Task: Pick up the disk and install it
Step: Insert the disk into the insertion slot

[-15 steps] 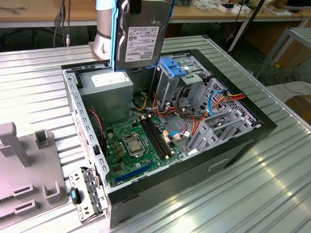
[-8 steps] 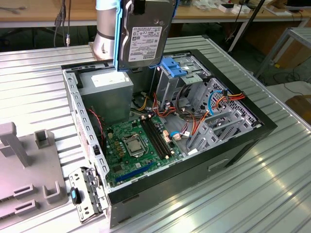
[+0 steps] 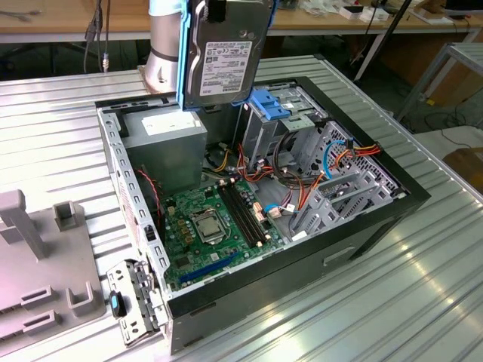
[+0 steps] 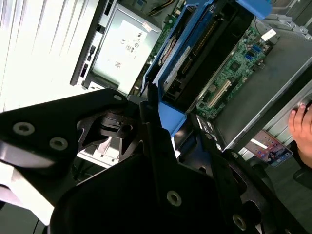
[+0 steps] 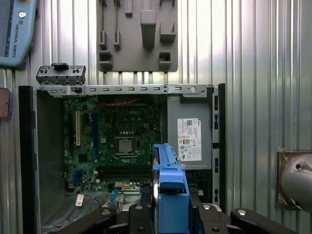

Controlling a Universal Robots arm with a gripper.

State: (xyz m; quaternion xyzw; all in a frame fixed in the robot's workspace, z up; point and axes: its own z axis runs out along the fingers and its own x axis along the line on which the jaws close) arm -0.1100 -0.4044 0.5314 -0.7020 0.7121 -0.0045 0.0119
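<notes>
The jaws hold the flat dark blue-railed disk [image 3: 226,54]; a slip could drop it onto the green circuit board [image 3: 204,226].

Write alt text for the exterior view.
The disk, label facing the camera, hangs upright on the robot arm above an open computer case lying on a ribbed metal table, its motherboard and grey power-supply box exposed.

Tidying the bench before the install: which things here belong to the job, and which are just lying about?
Job: disk, held up in the gripper's shut jaws; open computer case below it.
Lying about: grey fixture plate beside the case; pendant.
</notes>
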